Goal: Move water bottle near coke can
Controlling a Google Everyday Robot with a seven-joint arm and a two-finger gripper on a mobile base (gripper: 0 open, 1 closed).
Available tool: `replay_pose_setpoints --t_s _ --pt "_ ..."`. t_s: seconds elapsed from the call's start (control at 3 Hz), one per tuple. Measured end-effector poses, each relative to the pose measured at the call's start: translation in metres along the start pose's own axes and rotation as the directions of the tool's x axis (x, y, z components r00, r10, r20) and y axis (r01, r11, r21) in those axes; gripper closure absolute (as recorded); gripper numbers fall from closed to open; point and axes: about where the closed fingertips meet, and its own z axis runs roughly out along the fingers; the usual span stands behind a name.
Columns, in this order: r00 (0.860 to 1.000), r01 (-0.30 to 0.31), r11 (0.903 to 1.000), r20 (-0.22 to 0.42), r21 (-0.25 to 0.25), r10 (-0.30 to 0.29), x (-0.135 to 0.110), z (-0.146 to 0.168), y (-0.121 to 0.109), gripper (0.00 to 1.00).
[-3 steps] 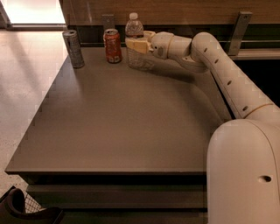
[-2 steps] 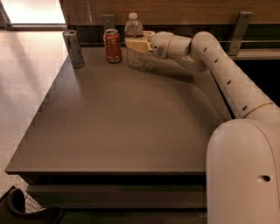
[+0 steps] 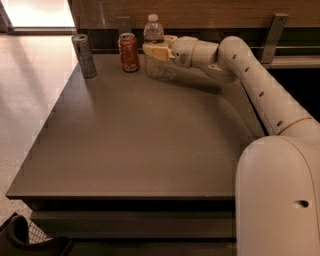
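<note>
- Nearest me, at the low left corner, a dark object with a mesh side (image 3: 20, 240) sits below the table edge; I cannot tell what it is.
- The robot's pale, rounded body (image 3: 280, 200) fills the near right corner.
- The table (image 3: 135, 145) is a broad dark brown slab, and everything on it stands along its far edge.
- To the left of the table is a pale floor (image 3: 25, 100), bright near the far end.
- The arm (image 3: 260, 85) rises from the body and reaches away and to the left over the table's right side, ending at the far edge.
- The gripper (image 3: 154, 47) is at the end of that arm, level with the middle of the water bottle (image 3: 153, 33). It is open around the bottle, with one yellowish finger (image 3: 156, 52) lying across the bottle's near side.
- The water bottle stands upright at the far edge of the table, its white cap above the gripper and its clear ribbed base showing below it, down on the table.
- The coke can (image 3: 129, 52) stands upright just beside the bottle, on its left, with a narrow gap between them.
- The taller silver-grey can (image 3: 84, 56) stands upright further left, near the table's far left corner, apart from the coke can.
- Behind it all runs a wooden wall panel (image 3: 210, 12), with a grey metal bracket (image 3: 274, 31) on the right.
</note>
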Motion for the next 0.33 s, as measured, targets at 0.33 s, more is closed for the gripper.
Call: replay_pose_setpoints --t_s 0.33 --pt "1.0 -0.001 1.0 0.001 -0.005 0.001 0.0002 0.0031 0.0018 0.05"
